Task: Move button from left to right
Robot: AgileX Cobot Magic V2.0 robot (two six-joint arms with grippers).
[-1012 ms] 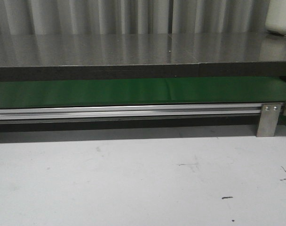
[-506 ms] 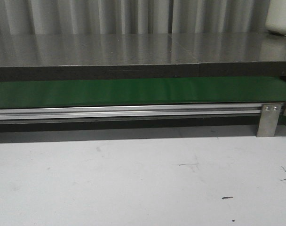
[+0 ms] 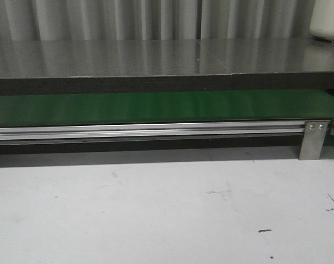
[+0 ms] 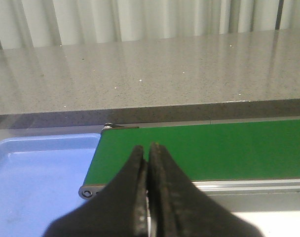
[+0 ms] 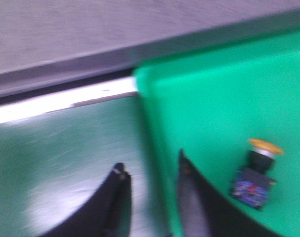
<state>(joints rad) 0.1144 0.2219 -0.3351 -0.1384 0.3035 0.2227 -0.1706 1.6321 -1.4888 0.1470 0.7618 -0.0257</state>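
The button (image 5: 256,173), with an orange-yellow cap on a black body, lies in a bright green tray (image 5: 214,98) in the blurred right wrist view. My right gripper (image 5: 150,168) is open and empty, its fingers straddling the tray's near rim beside the green belt (image 5: 61,148); the button lies apart from it, off to one side. My left gripper (image 4: 148,148) is shut and empty, over the end of the green conveyor belt (image 4: 214,148). Neither gripper nor the button shows in the front view.
A light blue tray (image 4: 36,177) sits past the belt's end in the left wrist view. The front view shows the green belt (image 3: 156,107), its aluminium rail (image 3: 156,131) with a bracket (image 3: 314,140), a grey counter (image 3: 156,58) behind and white table (image 3: 156,214) in front.
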